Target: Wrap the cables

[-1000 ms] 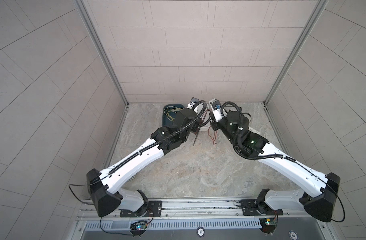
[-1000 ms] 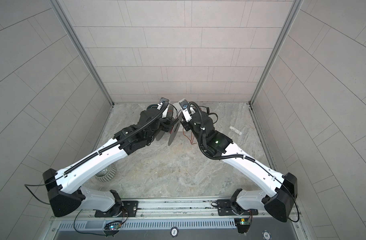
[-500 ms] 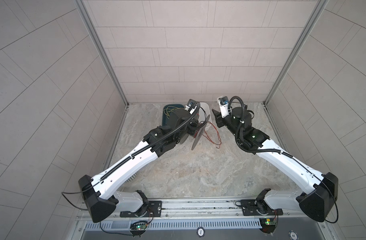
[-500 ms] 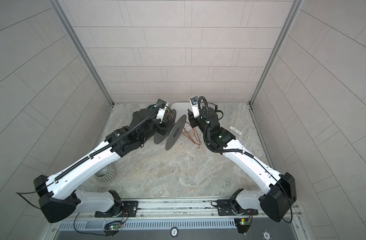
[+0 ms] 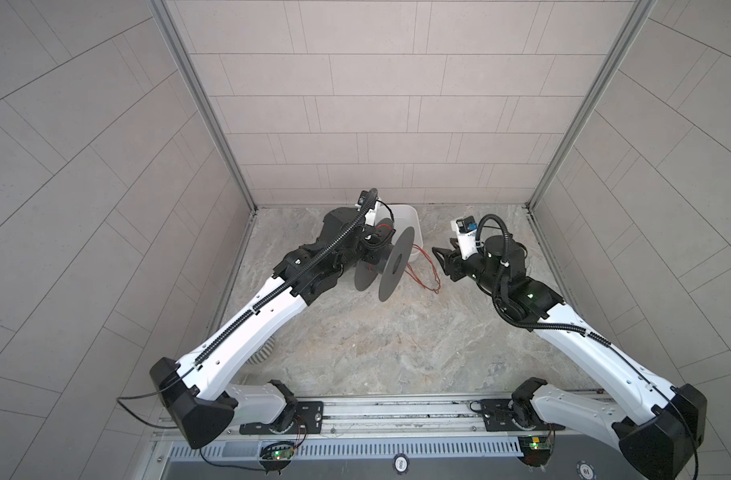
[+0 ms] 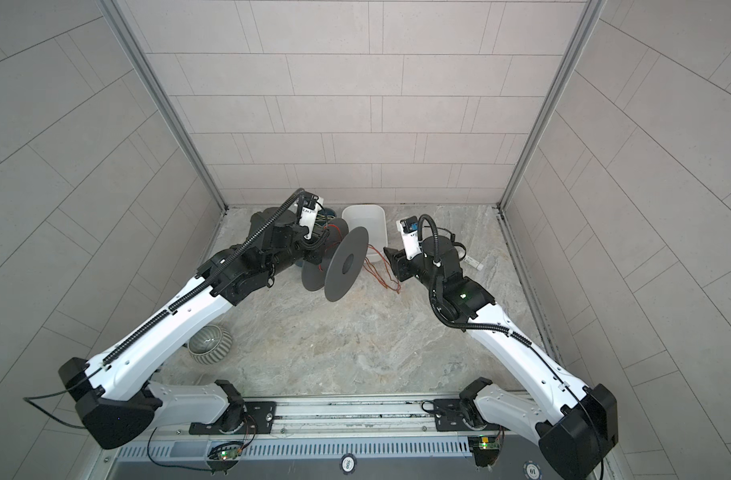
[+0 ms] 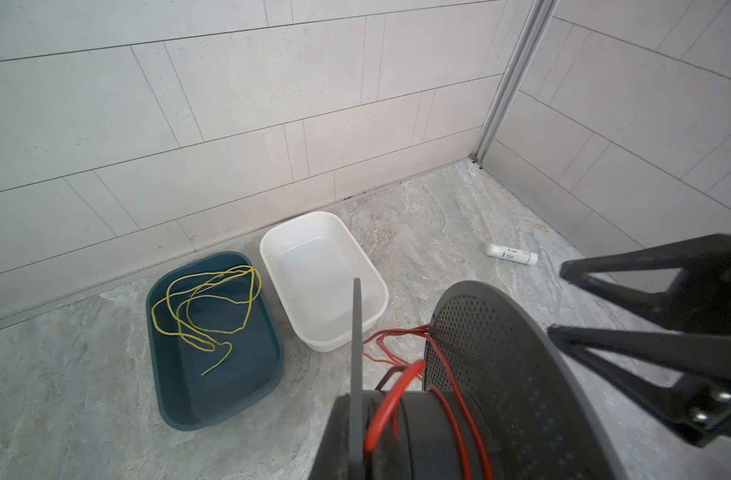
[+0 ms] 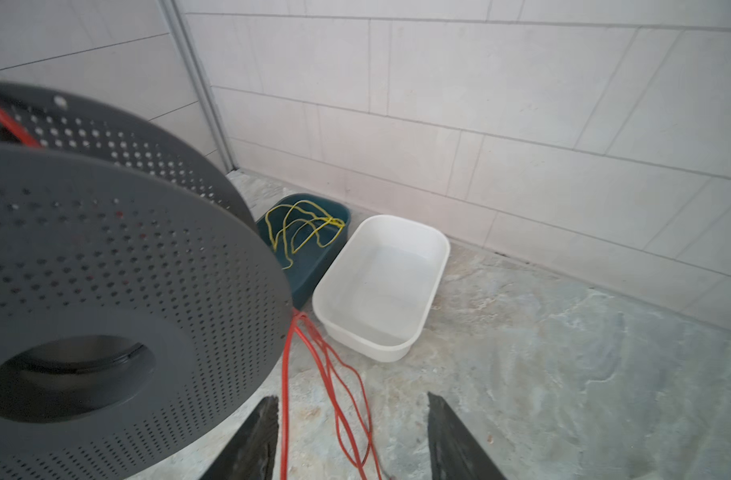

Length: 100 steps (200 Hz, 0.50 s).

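1. The cable (image 8: 284, 374) is thin and red-orange. It runs from a few turns on the spool (image 8: 106, 257) down to loose loops on the tabletop (image 5: 376, 353), just beside the white tub (image 8: 434, 286).
2. It looks light, limp and springy, likely to slip and tangle. The best hold is probably a single strand near the spool, not the heap.
3. The left pincer (image 5: 374, 245) is closed, seemingly on the spool, though its tips are hidden. The spool hangs clear of the tabletop.
4. The right pincer (image 8: 352, 398) stands apart and empty, near the hanging strands.
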Each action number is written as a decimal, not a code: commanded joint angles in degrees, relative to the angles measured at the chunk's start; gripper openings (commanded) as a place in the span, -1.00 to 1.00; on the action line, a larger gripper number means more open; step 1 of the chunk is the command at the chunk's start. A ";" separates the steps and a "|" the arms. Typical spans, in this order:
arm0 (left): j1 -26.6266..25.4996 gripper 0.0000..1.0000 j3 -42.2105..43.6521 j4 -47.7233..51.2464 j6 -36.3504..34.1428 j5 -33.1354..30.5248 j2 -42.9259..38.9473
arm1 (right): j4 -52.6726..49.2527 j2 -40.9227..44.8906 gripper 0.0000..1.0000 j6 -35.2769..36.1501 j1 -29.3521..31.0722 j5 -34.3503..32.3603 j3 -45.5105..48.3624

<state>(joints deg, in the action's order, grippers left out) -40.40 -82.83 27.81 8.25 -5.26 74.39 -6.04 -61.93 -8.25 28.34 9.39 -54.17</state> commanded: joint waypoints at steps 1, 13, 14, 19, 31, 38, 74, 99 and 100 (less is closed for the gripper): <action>0.06 -1.00 -3.49 -1.45 1.68 1.41 -1.65 | 2.54 -0.92 0.12 -3.25 -0.12 9.21 1.28; 0.02 -1.00 -3.48 -1.45 1.94 1.75 -1.73 | 3.81 -1.78 0.12 -3.47 -0.04 8.99 1.70; 0.04 -1.00 -3.48 -1.40 1.94 1.83 -1.76 | 3.83 -1.87 0.12 -3.41 0.01 8.94 1.70; 0.02 -1.00 -3.53 -1.36 1.99 1.91 -1.76 | 3.80 -2.40 0.11 -3.23 0.02 8.78 1.56; 0.01 -1.00 -3.48 -1.46 2.20 2.05 -1.89 | 3.20 -3.72 0.06 -2.91 0.05 8.00 1.04; 0.12 -1.00 -3.55 -1.47 2.12 2.00 -1.95 | 3.24 -4.43 0.03 -2.86 0.03 7.64 1.06; 0.13 -1.00 -3.60 -1.02 1.69 1.32 -1.97 | 4.08 -5.57 -0.66 -3.78 0.05 5.55 2.44; 0.15 -1.00 -3.83 -0.53 1.33 0.36 -1.98 | 2.57 -3.90 -1.00 -3.73 0.05 2.07 2.87; 0.10 -1.00 -3.83 -0.50 1.33 0.35 -1.98 | 2.51 -3.77 -1.00 -3.72 0.05 1.83 2.86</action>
<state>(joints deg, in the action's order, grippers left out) -40.40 -83.90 29.93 9.23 -4.05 74.37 -3.25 -67.81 -12.08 28.36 14.76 -51.62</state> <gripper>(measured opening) 0.073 0.066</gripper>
